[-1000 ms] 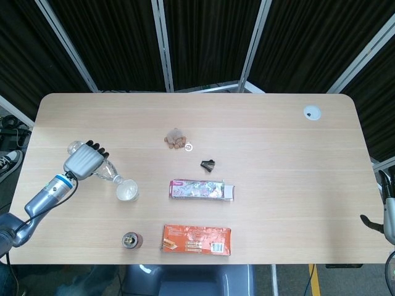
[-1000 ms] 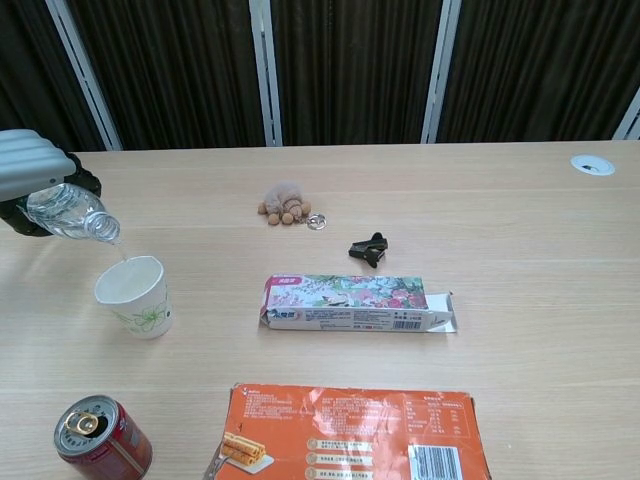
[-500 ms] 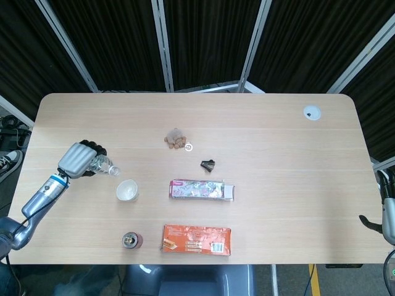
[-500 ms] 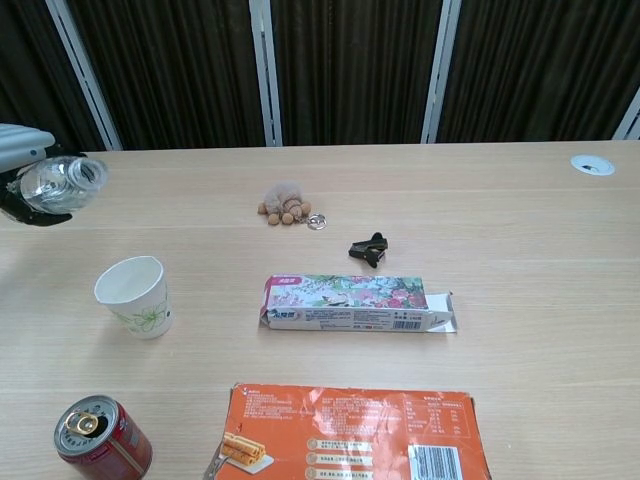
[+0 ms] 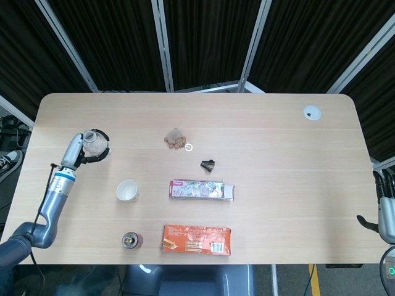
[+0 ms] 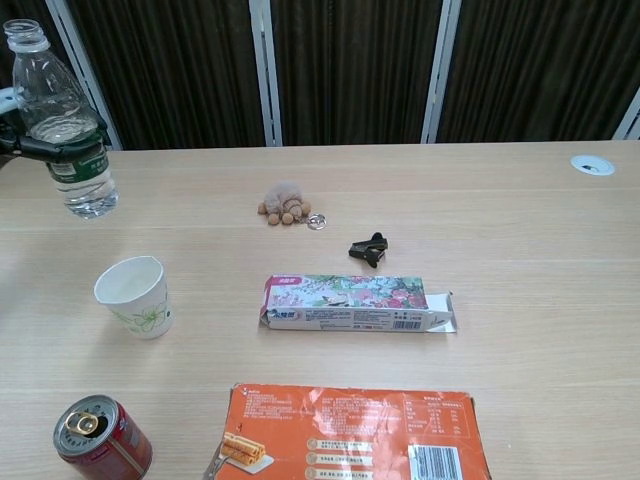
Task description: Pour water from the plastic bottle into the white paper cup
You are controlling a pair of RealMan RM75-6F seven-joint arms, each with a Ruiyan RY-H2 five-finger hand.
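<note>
Plastic bottle (image 6: 66, 117) upright, held above the table (image 5: 278, 142) beyond the white paper cup (image 6: 134, 296) and a little to its left; long axis vertical, open neck pointing up, no cap on it. Left hand (image 5: 79, 151) holds the bottle around its middle, dark fingers (image 6: 38, 146) wrapped across the label band.

Room around the cup — bare wood on its left out to the table edge, and between cup and bottle. Red can (image 6: 101, 441) sits near the cup toward the front edge; floral box (image 6: 355, 304) to the cup's right, well apart.

Change: a second ago the bottle was tipped mouth-down over the cup, pouring; half a second ago nearly level; now fully righted and drawn back from the cup.

Right hand (image 5: 386, 209) at the far right table edge — open and empty.
</note>
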